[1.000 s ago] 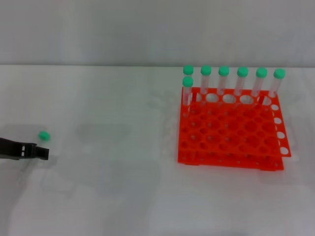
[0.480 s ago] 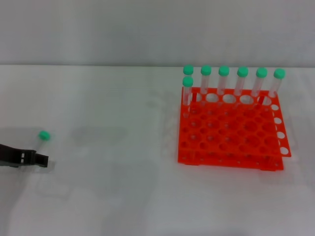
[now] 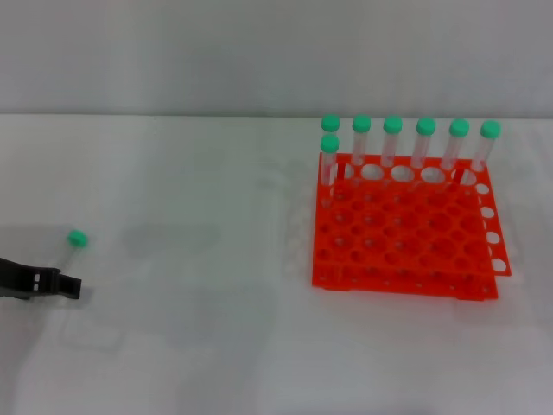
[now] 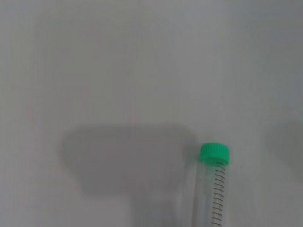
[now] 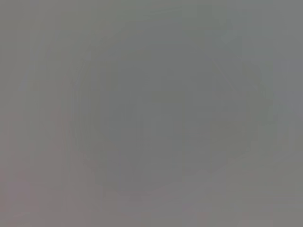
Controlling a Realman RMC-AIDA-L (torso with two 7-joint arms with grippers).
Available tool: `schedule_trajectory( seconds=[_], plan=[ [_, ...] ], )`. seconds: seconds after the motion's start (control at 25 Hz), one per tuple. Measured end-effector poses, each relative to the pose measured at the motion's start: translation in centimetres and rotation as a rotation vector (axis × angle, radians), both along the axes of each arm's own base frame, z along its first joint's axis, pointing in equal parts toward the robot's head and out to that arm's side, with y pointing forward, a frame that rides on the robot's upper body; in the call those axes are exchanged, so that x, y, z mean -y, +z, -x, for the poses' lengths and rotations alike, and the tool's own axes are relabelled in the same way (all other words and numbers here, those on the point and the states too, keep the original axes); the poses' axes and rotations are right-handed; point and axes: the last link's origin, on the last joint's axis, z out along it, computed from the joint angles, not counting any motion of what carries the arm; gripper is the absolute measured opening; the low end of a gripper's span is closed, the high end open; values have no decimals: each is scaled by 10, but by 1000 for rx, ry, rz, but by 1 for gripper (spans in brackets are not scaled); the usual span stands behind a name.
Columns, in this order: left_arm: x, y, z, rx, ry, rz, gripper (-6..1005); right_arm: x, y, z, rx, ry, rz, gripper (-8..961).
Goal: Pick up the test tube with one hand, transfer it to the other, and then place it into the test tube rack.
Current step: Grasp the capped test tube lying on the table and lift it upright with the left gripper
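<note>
White counter (image 3: 207,346), left claw (image 3: 71,284) low at its near-left edge beside the lying test tube (image 3: 69,251).
Whether the claw stood apart or together, I could not tell; it needed to straddle the tube's mid-body squarely. Rightward lay open room up to the test tube rack (image 3: 402,238), seven tubes in its far holes; the right claw was unseen.

Test tube (image 3: 71,249) lies flat on table (image 3: 199,346) at far left; left gripper (image 3: 65,284) just in front of it, near its lower end; test tube rack (image 3: 404,229) well apart to the right w/ seven capped tubes (image 3: 392,143) upright along its back & left-rear holes.
</note>
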Motion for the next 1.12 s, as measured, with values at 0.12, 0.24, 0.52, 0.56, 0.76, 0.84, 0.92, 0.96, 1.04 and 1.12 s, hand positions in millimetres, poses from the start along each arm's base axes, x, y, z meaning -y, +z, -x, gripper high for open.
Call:
schedule_trajectory(
  seconds=[0.12, 0.24, 0.52, 0.56, 0.76, 0.84, 0.92, 0.96, 1.04, 1.12],
  plan=[
    [0, 2, 1, 3, 5, -8, 732, 0, 0, 0, 0, 2, 0, 877],
    [1, 2, 3, 10, 13, -6, 650, 0, 0, 1, 0, 4, -1, 877],
    [4, 2, 2, 27, 31, 17, 484, 1, 0, 0, -1, 4, -3, 876],
    [4, 2, 1, 28, 33, 21, 461, 1, 0, 1, -1, 5, -3, 876],
    [4, 1, -2, 28, 30, 43, 350, 1, 0, 0, -1, 4, -3, 876],
    [4, 2, -3, 27, 28, 43, 282, 2, 0, 0, -2, 3, -4, 876],
    [3, 3, -3, 23, 24, 45, 214, 2, 0, 0, -2, 3, -5, 876],
    [2, 4, -5, 21, 17, 44, 180, 2, 0, 0, -2, 3, -5, 876],
    [0, 6, -11, 12, -8, 35, 180, 2, 1, -1, -2, 3, -7, 876],
    [-5, 11, -21, -7, -54, 20, 180, 2, 1, 0, -3, 5, -10, 876]
  ],
)
